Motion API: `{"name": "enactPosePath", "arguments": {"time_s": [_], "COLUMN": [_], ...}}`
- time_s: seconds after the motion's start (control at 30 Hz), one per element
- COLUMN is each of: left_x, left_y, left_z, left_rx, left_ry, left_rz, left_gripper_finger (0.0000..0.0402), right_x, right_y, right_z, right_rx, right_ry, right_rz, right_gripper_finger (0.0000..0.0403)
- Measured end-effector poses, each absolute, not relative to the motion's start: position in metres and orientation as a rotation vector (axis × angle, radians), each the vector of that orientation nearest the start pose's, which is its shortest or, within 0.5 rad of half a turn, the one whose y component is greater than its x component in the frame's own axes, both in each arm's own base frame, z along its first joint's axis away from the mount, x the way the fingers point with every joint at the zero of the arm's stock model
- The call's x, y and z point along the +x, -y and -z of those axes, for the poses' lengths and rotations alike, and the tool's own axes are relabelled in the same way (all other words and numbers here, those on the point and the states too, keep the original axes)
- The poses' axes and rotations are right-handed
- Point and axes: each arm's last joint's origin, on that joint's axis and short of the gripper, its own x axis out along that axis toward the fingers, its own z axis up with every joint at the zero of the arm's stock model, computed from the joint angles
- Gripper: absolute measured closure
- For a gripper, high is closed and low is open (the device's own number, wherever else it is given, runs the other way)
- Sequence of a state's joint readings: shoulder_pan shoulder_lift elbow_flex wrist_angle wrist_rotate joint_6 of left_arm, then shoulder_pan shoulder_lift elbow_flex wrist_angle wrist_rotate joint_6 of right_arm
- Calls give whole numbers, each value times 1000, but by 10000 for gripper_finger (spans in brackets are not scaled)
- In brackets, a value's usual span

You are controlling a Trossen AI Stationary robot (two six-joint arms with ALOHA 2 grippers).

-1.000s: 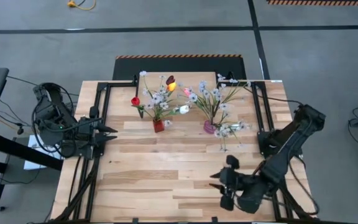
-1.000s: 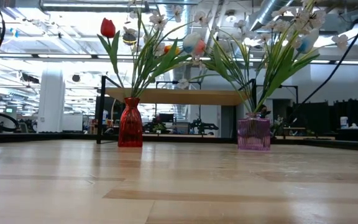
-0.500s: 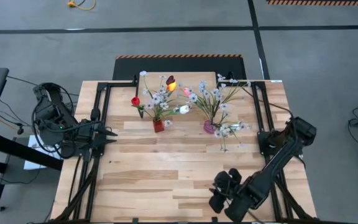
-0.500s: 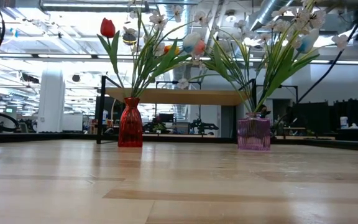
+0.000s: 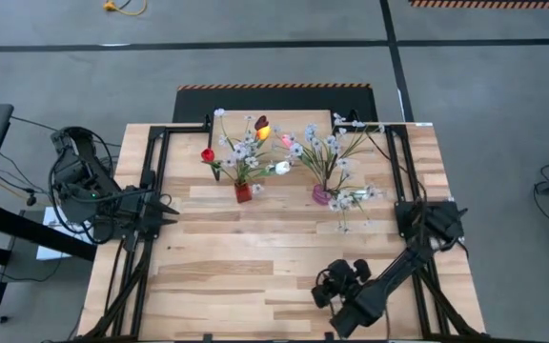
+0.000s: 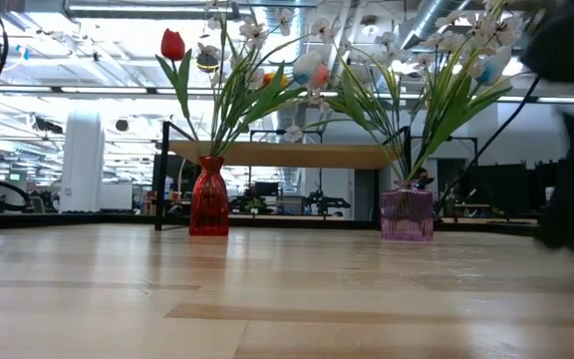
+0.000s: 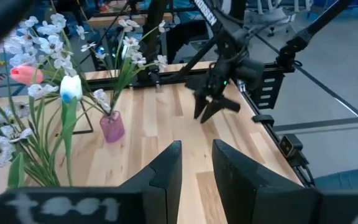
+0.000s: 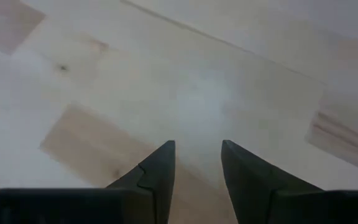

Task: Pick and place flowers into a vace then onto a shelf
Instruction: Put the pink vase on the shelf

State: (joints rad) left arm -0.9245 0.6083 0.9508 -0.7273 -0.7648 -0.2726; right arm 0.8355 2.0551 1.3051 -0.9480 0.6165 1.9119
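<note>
Near the table's front edge, right tool (image 5: pixel 324 289) parted, empty, left tool (image 5: pixel 167 206) parted, empty, left edge.

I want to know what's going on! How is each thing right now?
Red vase: upright, holding flowers.
Pink vase: upright, holding flowers.
Shelf: bare, behind the vases.
Left gripper: open, empty, at the table's left edge.
Right gripper: open, empty, low over the table.
</note>
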Motion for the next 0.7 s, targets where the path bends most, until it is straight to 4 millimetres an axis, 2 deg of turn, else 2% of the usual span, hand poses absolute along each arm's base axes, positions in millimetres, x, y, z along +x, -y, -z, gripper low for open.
{"name": "enactPosePath", "arguments": {"time_s": [0.17, 0.33, 0.53, 0.7], "left_x": [74, 74, 74, 74], "left_y": [65, 65, 66, 66], "left_z": [-360, -360, -360, -360], "left_rx": [16, 17, 7, 8], "left_ry": [-273, -275, -286, -287], "left_rz": [122, 125, 165, 165], "left_gripper_finger": [322, 322, 322, 322], "right_x": [259, 260, 264, 263], "right_y": [-248, -246, -240, -229], "right_z": [-94, -77, -76, -79], "right_rx": [521, 485, 431, 424], "right_ry": [-759, -623, -646, -677], "right_rz": [963, 1015, 1023, 1116], "right_gripper_finger": [280, 280, 280, 280]}}
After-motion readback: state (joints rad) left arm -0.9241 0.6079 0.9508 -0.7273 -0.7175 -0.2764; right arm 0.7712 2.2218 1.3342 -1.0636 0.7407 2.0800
